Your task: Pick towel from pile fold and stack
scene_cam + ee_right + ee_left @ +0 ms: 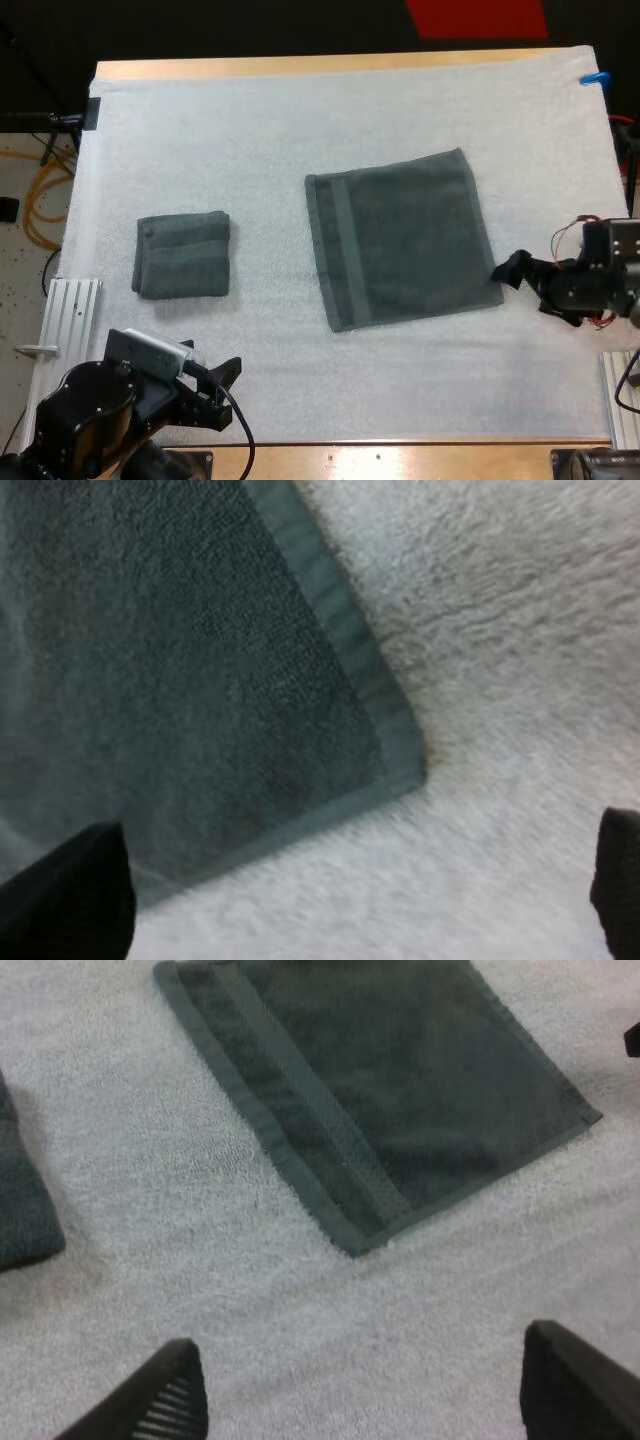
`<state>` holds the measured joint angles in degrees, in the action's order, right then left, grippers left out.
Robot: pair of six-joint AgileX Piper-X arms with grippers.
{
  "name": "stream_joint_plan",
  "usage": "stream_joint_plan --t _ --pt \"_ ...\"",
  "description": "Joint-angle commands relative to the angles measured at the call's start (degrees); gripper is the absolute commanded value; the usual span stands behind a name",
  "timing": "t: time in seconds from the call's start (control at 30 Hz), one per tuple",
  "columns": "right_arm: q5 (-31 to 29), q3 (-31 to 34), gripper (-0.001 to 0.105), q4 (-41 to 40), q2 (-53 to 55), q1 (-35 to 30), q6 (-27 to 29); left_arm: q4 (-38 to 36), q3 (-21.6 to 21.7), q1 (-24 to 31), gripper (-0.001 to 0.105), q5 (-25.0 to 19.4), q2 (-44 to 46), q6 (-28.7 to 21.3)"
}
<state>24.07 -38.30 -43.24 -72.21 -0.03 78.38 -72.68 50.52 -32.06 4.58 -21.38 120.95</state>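
Note:
A dark grey-green towel (402, 237) lies spread flat on the white mat, right of centre. A small folded towel stack (182, 254) rests to its left. My left gripper (222, 385) hovers near the mat's front edge, open, its fingers (160, 1400) wide apart over bare mat short of the flat towel's (380, 1090) near corner. My right gripper (515, 268) sits at the flat towel's right front corner, open; one finger (70, 890) is over the towel's (180, 680) edge, the other over the mat.
The white mat (300, 130) covers most of the wooden table. A metal rail (70, 310) lies at the left front edge. Orange cable coils on the floor at far left.

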Motion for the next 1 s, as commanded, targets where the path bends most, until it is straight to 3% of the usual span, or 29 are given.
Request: stream_joint_plan --t 0.0,0.37,0.57,0.73,0.97 --pt "4.3 -0.1 0.090 1.5 -1.8 -1.4 0.3 1.6 0.1 0.0 0.064 -0.1 0.1 0.7" --pt "11.4 -0.1 0.090 9.9 -11.9 -2.2 -0.7 5.3 -0.5 0.0 0.064 0.2 0.0 2.3" --pt "15.7 -0.1 0.090 11.4 -16.8 -1.5 -0.7 6.1 -3.3 0.0 0.064 0.5 -0.1 3.9" --pt "19.3 -0.1 0.090 12.5 -19.4 0.7 -0.7 10.1 -6.5 0.0 0.064 4.6 -0.2 4.0" --pt "18.1 -0.1 0.090 13.0 -21.1 3.0 0.2 16.1 -9.7 0.0 0.064 7.2 -0.3 4.0"
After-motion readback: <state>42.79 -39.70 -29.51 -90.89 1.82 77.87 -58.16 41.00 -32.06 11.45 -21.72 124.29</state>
